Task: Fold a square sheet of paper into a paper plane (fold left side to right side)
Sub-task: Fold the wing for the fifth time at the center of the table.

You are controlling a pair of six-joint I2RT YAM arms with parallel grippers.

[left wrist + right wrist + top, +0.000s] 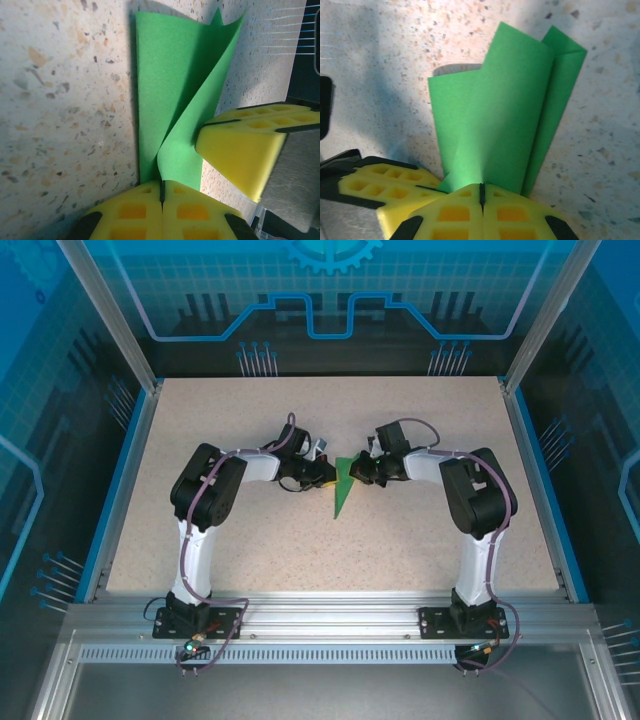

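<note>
Table (250, 540): paper plane (343, 490) between left tool (162, 192), right tool (482, 195)

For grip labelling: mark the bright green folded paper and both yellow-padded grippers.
Bright green folded paper (343, 486): top view, its middle.
Left yellow-padded gripper (162, 186): left wrist view, fingertip seam.
Right yellow-padded gripper (482, 189): right wrist view, fingertip seam.
</note>
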